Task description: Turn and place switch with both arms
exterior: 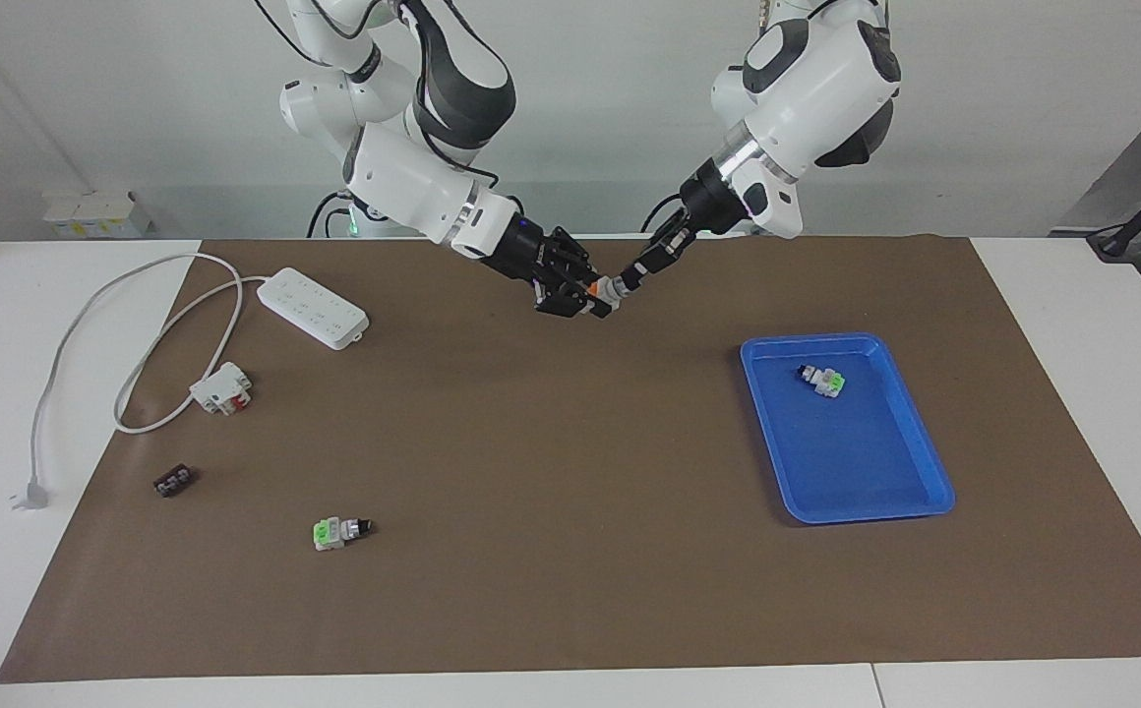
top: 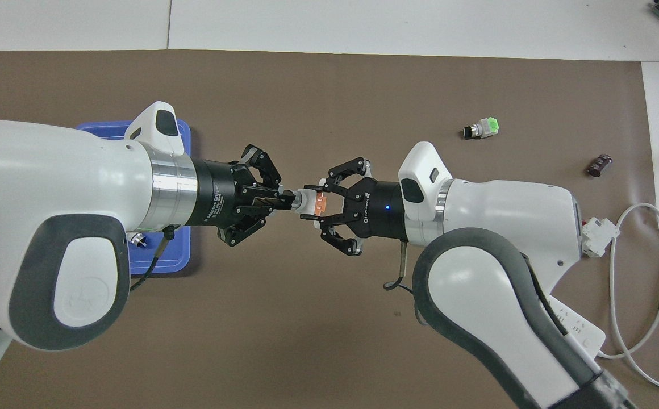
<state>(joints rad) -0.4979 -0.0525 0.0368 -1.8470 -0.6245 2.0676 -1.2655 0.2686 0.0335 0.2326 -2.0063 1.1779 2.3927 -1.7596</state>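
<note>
**Switch gripped at both ends, mid-turn**

Facing view: you see the switch (exterior: 602, 291) held in the air over the table's brown mat (exterior: 551, 590), toward the edge nearest the robots. The right gripper (exterior: 580, 300) is clamped on its orange block; the left gripper (exterior: 630, 280) pinches the black knob tip.

Overhead view: both grippers meet end to end on the switch (top: 308, 203). You are likely in the turning step; next, one gripper must release so the other can carry it to the blue tray (top: 165, 262).
</note>
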